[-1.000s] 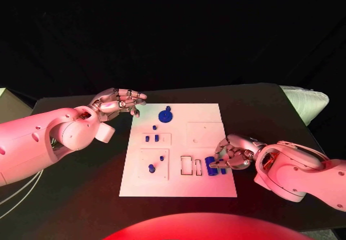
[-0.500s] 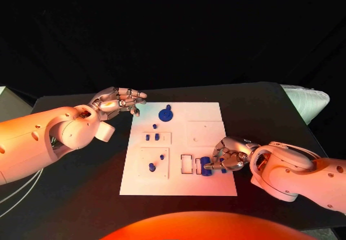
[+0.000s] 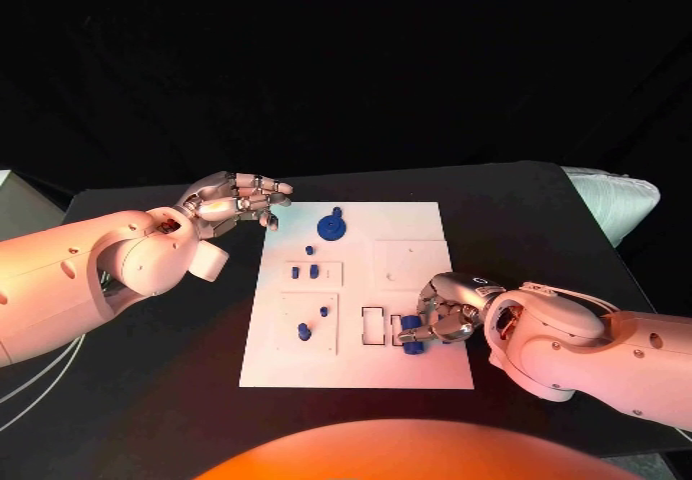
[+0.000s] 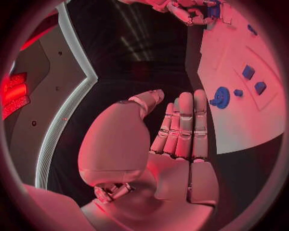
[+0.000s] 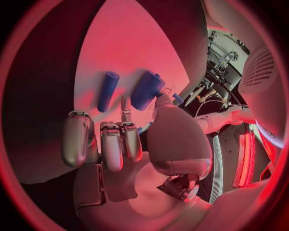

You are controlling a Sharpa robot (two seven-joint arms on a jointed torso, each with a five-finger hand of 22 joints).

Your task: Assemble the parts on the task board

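The white task board lies mid-table. My right hand is held over its near right part, beside the rectangular slots. In the right wrist view its thumb and a fingertip pinch a thick blue cylinder; a thinner blue cylinder lies flat next to it on the board. My left hand hovers off the board's far left corner, fingers straight and together, holding nothing. A blue gear sits at the far end, with small blue pegs and two more pieces in the left plates.
A white padded object lies past the table's right edge. A pale block shows at the far left. The black table surrounds the board on all sides. The left wrist view shows the gear and my right hand far off.
My right hand has shifted left across the board toward the slots, and the thick blue cylinder has moved with it. The left hand has stayed still.
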